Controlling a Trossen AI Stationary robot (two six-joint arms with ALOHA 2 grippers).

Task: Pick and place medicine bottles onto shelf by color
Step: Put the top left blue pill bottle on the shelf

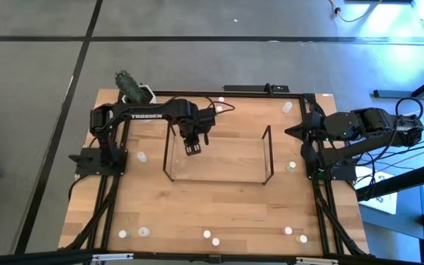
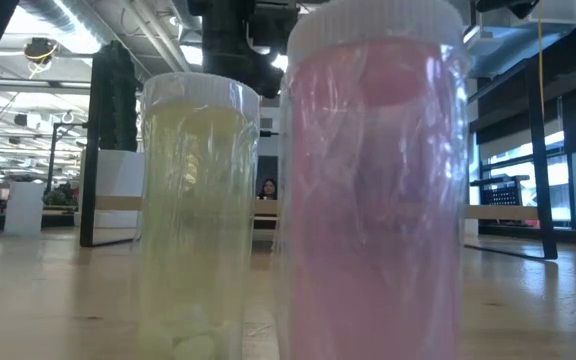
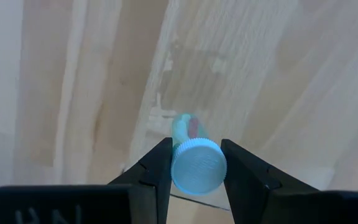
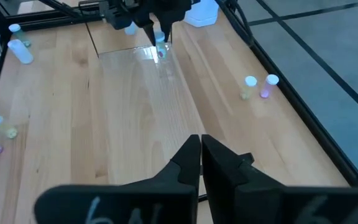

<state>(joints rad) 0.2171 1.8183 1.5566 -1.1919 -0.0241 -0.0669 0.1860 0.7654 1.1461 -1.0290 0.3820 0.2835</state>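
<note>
"TROSSEN" on the arm of bottle-holding left hand [image 1: 192,148]

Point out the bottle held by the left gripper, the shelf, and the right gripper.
held bottle [image 3: 196,165], left wrist view, on its ribbed white cap.
shelf [image 1: 269,154], high view, on its right upright end.
right gripper [image 4: 201,155], right wrist view, between its closed fingertips.

A pale bottle [image 3: 194,163] hangs clamped over the clear shelf [image 1: 218,179]; other bottles [image 1: 209,235] dot the table edges.
</note>
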